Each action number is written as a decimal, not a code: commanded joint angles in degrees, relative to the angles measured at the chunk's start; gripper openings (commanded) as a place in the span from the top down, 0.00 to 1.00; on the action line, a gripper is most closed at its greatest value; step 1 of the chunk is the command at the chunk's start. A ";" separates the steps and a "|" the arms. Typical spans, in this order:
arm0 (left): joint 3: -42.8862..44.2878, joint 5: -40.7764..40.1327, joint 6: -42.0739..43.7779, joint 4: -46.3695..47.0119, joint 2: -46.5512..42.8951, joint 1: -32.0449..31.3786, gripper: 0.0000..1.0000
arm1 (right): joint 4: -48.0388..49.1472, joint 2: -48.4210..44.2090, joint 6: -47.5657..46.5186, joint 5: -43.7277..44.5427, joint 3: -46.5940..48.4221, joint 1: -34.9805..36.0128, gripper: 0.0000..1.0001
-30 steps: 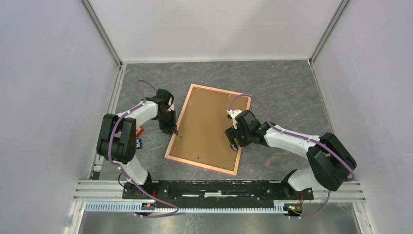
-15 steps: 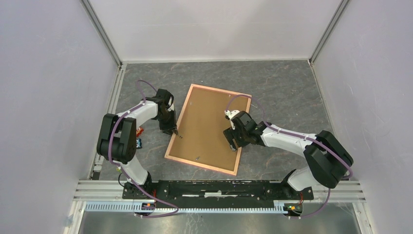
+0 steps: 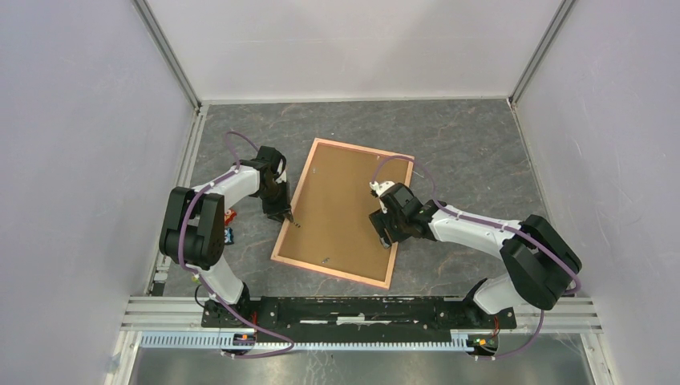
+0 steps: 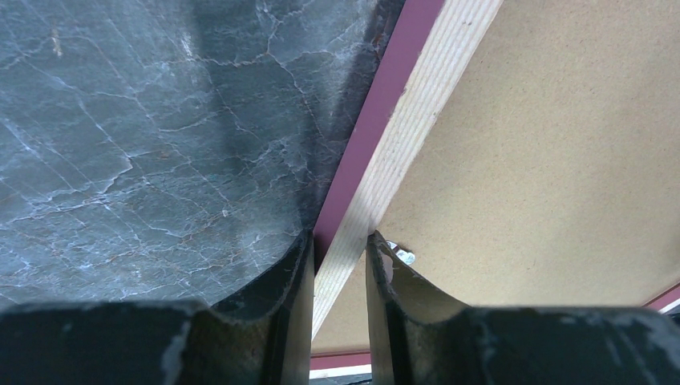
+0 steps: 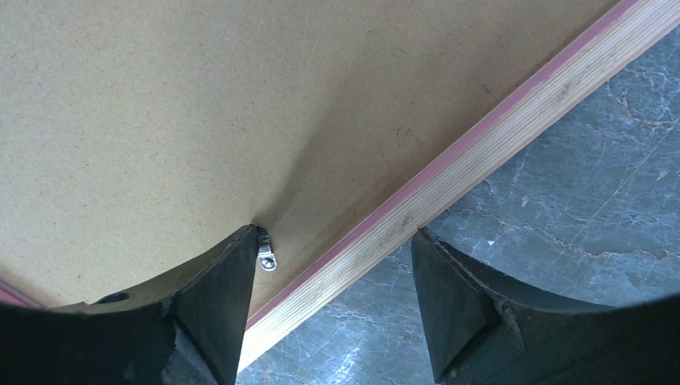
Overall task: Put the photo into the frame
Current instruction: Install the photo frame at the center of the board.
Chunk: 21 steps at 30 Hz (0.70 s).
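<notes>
1. One frame (image 3: 330,272) lies face down mid-table, brown backing board (image 3: 341,207) uppermost.
2. Left gripper (image 4: 339,242) clenches the frame's left rail.
3. Right gripper (image 5: 335,241) straddles the right rail, released, fingers wide apart.

Robot lab cell. Blank white walls (image 3: 353,48), aluminium rails (image 3: 561,317), two bolted arms (image 3: 192,228) on dark marbled surface (image 3: 473,136).
</notes>
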 commanded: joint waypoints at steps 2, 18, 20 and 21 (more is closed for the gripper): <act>0.52 0.38 -2.58 1.02 1.39 0.12 0.98 | -2.06 1.58 -2.23 -1.43 -0.64 1.38 0.32; 0.34 0.24 -2.55 1.01 1.12 0.07 0.98 | -3.11 0.73 -2.31 -3.71 -0.51 1.34 0.84; 0.34 0.17 -2.58 1.01 1.06 0.16 0.98 | -3.05 0.80 -2.41 -4.00 -0.60 1.39 0.95; 0.34 0.20 -2.58 1.00 1.08 0.12 0.98 | -3.23 0.82 -2.43 -4.01 -0.59 1.39 1.00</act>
